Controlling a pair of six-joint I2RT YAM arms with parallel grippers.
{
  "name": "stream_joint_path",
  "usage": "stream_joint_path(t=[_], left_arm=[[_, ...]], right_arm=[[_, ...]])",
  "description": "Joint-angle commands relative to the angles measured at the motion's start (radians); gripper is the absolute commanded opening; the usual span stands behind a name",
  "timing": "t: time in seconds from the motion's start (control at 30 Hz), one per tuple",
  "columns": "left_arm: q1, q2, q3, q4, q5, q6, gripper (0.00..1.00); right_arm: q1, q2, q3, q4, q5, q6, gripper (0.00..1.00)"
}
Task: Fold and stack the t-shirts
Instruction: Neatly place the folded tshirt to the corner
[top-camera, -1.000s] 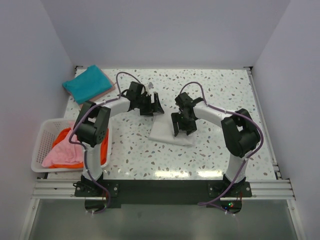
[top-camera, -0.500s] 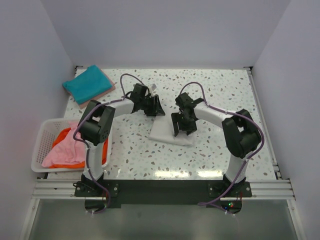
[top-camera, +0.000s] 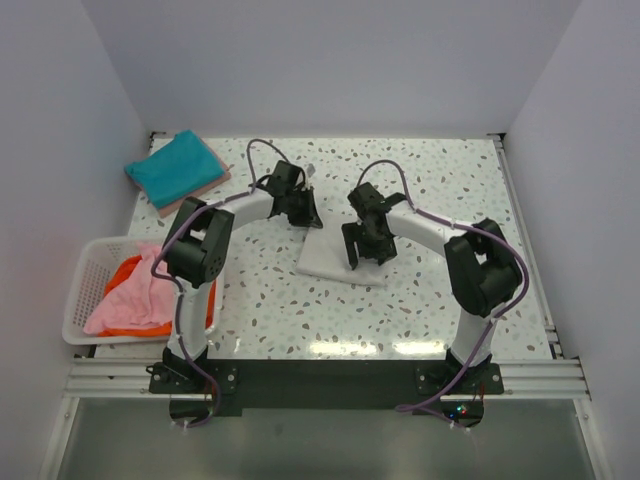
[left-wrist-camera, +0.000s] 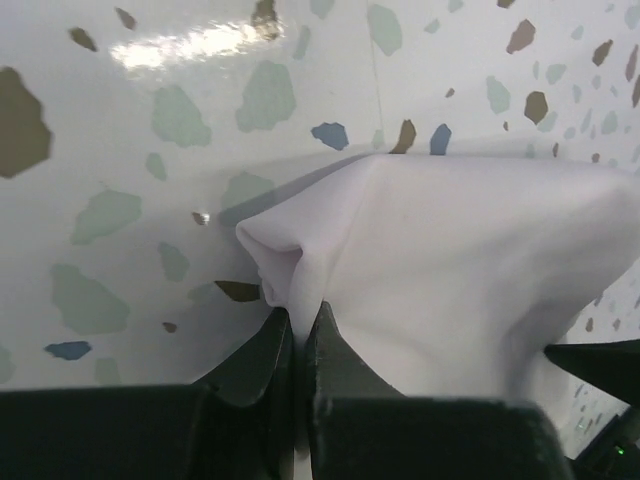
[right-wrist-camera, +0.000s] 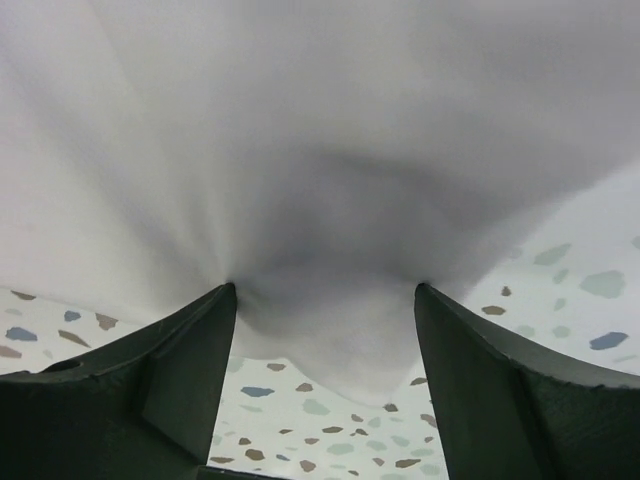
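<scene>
The soft white cloth t-shirt (top-camera: 335, 262) lies folded at the centre of the speckled table (top-camera: 450, 170). Light and limp, it will likely sag and slip, so corners are the best hold. My left claw (left-wrist-camera: 298, 318) is pinched on its 11 o'clock corner. My right claw (right-wrist-camera: 325, 300) stands spread astride its 4 o'clock corner. There is open room toward 3 o'clock. The folded teal shirt (top-camera: 172, 166) sits at 10 o'clock and the white lattice basket (top-camera: 80, 290) at 8.

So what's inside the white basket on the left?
A crumpled pink t-shirt lies on top of an orange t-shirt in the basket. Anything beneath them is covered; the left arm hides its right side.
</scene>
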Motion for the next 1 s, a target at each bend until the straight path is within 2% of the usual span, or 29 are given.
stream_joint_path(t=[0.0,0.2,0.57,0.97], left_arm=[[0.043,-0.08,0.064,-0.072,-0.144,0.089,0.0],[0.078,-0.125,0.173,-0.15,-0.239,0.194,0.0],[0.172,-0.094,0.444,-0.302,-0.414,0.297,0.0],[0.292,-0.023,0.679,-0.342,-0.41,0.334,0.0]], right_arm=[[-0.003,-0.063,0.069,-0.078,0.127,-0.028,0.76],[-0.04,-0.113,0.185,-0.1,0.162,-0.02,0.84],[-0.155,-0.101,0.241,-0.101,0.106,-0.033,0.85],[-0.189,-0.02,0.322,-0.09,0.104,-0.085,0.85]])
